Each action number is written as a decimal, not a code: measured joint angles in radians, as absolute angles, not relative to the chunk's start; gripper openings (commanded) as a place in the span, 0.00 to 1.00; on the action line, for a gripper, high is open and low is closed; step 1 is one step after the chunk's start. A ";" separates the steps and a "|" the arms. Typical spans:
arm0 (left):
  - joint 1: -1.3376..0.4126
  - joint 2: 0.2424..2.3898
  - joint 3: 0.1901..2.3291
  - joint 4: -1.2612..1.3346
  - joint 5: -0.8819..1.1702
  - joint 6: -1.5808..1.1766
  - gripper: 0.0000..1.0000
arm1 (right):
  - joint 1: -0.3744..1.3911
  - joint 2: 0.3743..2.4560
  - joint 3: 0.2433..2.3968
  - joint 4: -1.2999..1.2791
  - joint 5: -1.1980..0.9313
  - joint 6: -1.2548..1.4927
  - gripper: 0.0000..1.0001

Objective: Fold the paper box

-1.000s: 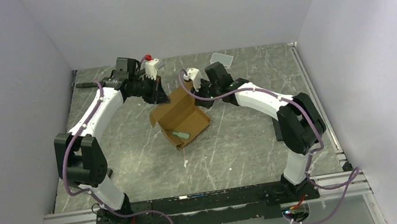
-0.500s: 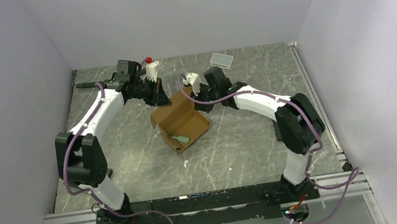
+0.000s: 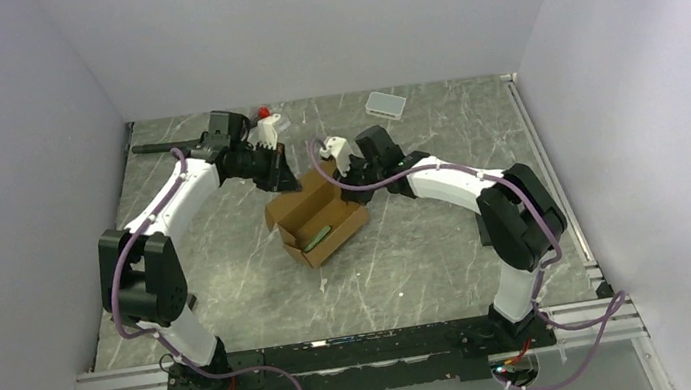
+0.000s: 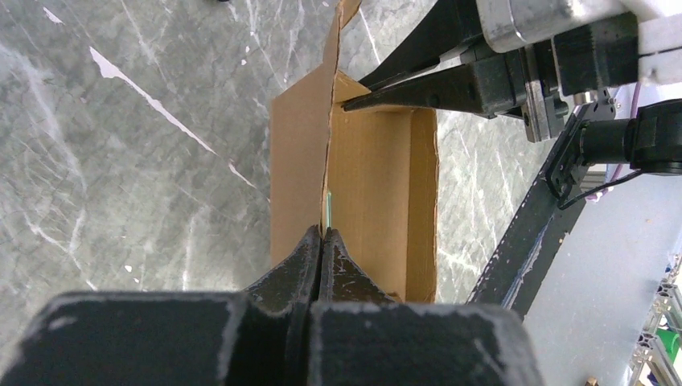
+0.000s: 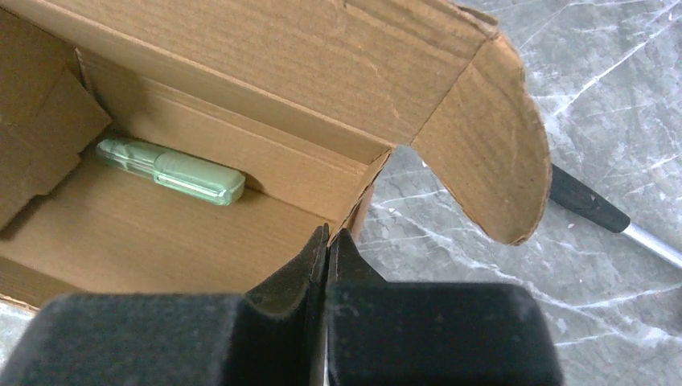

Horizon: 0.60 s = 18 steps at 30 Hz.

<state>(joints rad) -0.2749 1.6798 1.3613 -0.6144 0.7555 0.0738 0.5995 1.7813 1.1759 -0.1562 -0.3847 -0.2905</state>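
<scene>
The paper box (image 3: 317,221) sits open near the middle of the worktop (image 3: 412,267), a plain brown oblong carton set askew between the two arms. The left pincer (image 4: 322,235) is clamped tight on the carton's raised lid panel (image 4: 299,177). Its own camera sees that panel almost edge-on, running straight into the fingertips. The right pincer (image 5: 328,235) is likewise closed, its tips meeting on the top edge of an end wall at the box's corner. The left wrist view shows those same dark fingers (image 4: 418,87) converging on the far end of the carton.

Only the right wrist view gives the inside clearly. A pale green translucent capped tube (image 5: 170,170) lies along the foot of the long wall, and a rounded tuck flap (image 5: 490,153) stands out past the corner. Beyond that flap a black-handled tool (image 5: 583,201) lies on the stone.

The overhead view alone shows a small white-grey tray (image 3: 386,104) near the worktop's far edge, well apart from the box.
</scene>
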 measured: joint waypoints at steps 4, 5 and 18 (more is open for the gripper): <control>-0.281 1.673 1.352 -0.611 0.756 0.062 0.00 | 0.600 1.763 1.159 -0.159 -0.382 -0.295 0.11; -0.283 1.670 1.348 -0.610 0.756 0.062 0.00 | 0.600 1.759 1.157 -0.162 -0.383 -0.296 0.14; -0.316 1.659 1.328 -0.596 0.754 0.058 0.00 | 0.610 1.647 1.154 -0.209 -0.421 -0.321 0.46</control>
<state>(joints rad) -0.3164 1.6592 1.3285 -0.5957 0.7544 0.0582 0.6102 1.6474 1.1542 -0.2092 -0.4210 -0.3206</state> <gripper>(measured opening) 0.012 0.437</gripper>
